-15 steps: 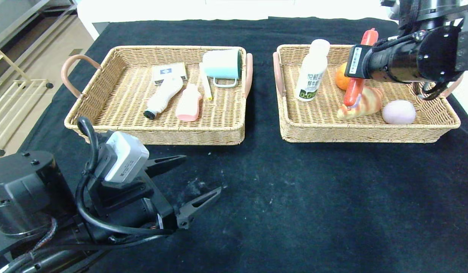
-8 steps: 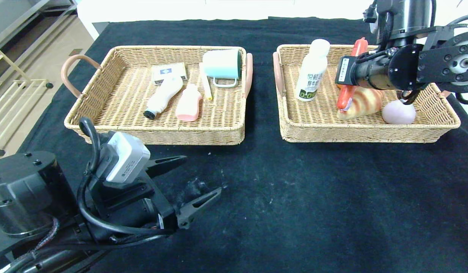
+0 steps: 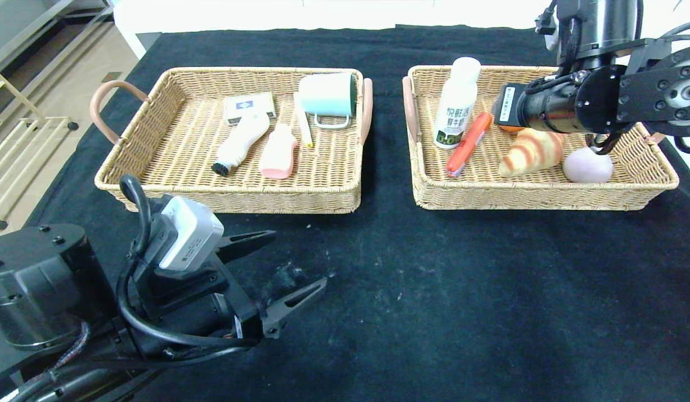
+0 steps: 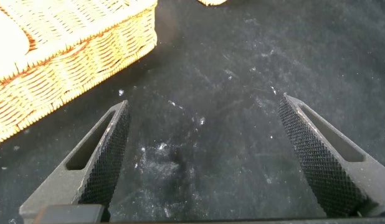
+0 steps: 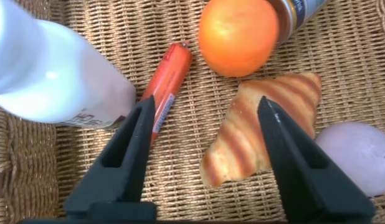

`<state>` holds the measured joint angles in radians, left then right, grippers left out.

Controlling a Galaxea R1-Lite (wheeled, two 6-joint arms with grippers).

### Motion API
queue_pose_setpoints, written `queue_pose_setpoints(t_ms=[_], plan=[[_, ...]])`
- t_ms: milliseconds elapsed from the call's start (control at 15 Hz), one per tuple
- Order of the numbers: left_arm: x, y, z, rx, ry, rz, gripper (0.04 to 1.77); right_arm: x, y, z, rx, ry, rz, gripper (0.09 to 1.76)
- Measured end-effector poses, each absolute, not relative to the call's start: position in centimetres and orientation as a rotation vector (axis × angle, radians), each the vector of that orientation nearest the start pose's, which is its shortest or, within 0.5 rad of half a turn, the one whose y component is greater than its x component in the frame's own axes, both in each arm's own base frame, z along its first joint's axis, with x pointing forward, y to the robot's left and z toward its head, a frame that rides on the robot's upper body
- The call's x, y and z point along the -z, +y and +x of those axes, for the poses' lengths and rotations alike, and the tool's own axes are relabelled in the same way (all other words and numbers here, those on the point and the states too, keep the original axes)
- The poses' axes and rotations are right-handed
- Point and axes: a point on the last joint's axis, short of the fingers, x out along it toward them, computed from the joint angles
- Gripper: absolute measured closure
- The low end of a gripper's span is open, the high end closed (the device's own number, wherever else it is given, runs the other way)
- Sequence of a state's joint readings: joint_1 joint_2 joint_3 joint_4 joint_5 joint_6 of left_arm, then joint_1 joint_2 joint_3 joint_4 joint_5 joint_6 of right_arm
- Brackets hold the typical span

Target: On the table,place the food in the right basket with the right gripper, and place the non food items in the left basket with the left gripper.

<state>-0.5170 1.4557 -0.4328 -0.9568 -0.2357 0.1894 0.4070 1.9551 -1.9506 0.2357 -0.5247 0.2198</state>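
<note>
sausage [image 3: 467,144]: red, cylindrical, lying free on woven wicker floor of right basket [image 3: 537,192], beside milk bottle [image 3: 456,106] | right claw [image 5: 205,155]: spread, empty, above basket | left claw [image 3: 277,268]: spread, empty, over black counter [image 3: 434,290]

Two baskets sit side by side on the bench [image 3: 412,290], toward its far edge. The left basket [image 3: 155,100] holds a small box [image 3: 249,106] at the back, a cup [image 3: 328,95] on its side at the back right, a stick [image 3: 303,127] beside it, and two bottles [image 3: 241,142] lying in the middle. The right basket [image 3: 546,195] holds a bottle [image 3: 456,106] upright at the back left, a sausage [image 3: 467,144] lying just beside it, then a croissant [image 3: 532,152] and an egg [image 3: 587,166] to the right — an orange [image 5: 237,35] lies behind the croissant. The right gripper [image 5: 204,140] hangs over this basket; the left gripper [image 3: 283,268] sits low at the bench's near left.
</note>
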Motion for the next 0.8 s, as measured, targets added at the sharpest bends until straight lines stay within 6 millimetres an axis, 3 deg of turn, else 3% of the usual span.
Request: queue_pose_setpoints(t_ms=[400,600,800], plan=[[-18.8,-11.3,19.1,0.735,-0.032,0.184,0.09,-32.3,13.4,32.6,0.115,0.262,0.044,0.36],[-19.4,-10.8,19.0,0.650,-0.049,0.188,0.09,-32.6,11.7,28.6,0.040,0.292,-0.006,0.29],[-20.1,-9.4,18.7,0.534,-0.057,0.192,0.09,-32.4,9.0,23.3,-0.060,0.312,-0.098,0.24]])
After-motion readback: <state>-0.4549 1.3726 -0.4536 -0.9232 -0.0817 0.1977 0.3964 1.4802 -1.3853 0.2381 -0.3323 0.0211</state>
